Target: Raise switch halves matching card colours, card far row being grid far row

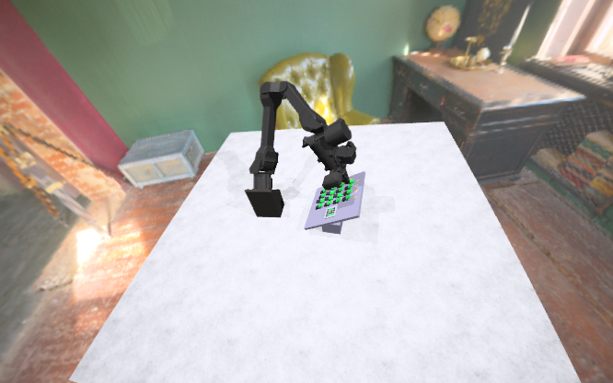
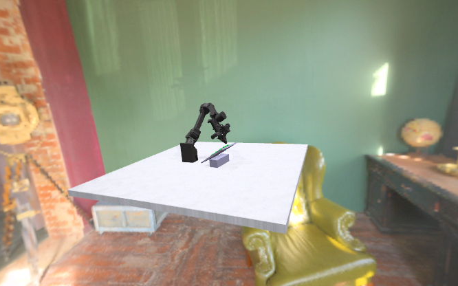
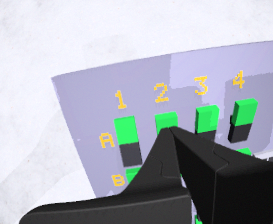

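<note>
Asker: Which step is in hand?

Answerer: A press at the far row seems to be being lined up. Switch A2 (image 3: 166,121) is partly hidden by the gripper (image 1: 347,180) (image 2: 225,142) (image 3: 168,133); whether it is touched cannot be told.

Asker: And the switch panel (image 1: 356,205) (image 2: 210,157) (image 3: 84,102)?

Answerer: In the top view it is seen tilted, right of the arm base (image 1: 265,203) (image 2: 188,152), propped on a block (image 1: 331,228) (image 2: 219,161).

Asker: What is called for next?

Answerer: The card (image 1: 329,212) should be matched, though its squares cannot be read surely here. If A2 differs, only its raised end should be pressed, with neighbours A1 (image 3: 126,131) and A3 (image 3: 207,119) spared.

Asker: The pose?

Answerer: The arm (image 1: 268,128) (image 2: 198,122) is bent high at the elbow, its forearm slanted down. The fingers are pressed together, with 0 things pinched.
</note>
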Motion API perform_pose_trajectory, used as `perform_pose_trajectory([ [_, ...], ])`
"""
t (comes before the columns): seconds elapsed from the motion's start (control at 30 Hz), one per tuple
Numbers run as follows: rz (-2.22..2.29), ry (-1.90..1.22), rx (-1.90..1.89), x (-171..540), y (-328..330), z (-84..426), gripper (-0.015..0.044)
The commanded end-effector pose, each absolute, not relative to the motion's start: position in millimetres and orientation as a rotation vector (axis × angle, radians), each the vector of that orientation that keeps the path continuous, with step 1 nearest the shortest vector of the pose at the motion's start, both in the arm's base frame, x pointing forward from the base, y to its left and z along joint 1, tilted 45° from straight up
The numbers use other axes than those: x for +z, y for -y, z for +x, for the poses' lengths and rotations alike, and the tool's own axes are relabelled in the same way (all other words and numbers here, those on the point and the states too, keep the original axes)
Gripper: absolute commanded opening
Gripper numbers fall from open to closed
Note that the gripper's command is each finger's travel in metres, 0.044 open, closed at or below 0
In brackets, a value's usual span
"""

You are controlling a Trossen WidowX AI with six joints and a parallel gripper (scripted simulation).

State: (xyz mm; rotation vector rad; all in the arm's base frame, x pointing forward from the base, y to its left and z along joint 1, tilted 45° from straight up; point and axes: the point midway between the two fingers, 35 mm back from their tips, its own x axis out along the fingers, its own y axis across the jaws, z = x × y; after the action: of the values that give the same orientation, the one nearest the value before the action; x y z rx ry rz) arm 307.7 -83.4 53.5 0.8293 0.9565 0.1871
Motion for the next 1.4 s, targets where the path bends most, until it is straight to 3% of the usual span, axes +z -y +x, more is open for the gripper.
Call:
perform_pose_trajectory([
  [0.0,0.831,-0.961,0.184,48.1,80.1,311.3,0.0000],
  [1.37,0.831,-0.961,0.184,45.8,78.3,313.5,0.0000],
])
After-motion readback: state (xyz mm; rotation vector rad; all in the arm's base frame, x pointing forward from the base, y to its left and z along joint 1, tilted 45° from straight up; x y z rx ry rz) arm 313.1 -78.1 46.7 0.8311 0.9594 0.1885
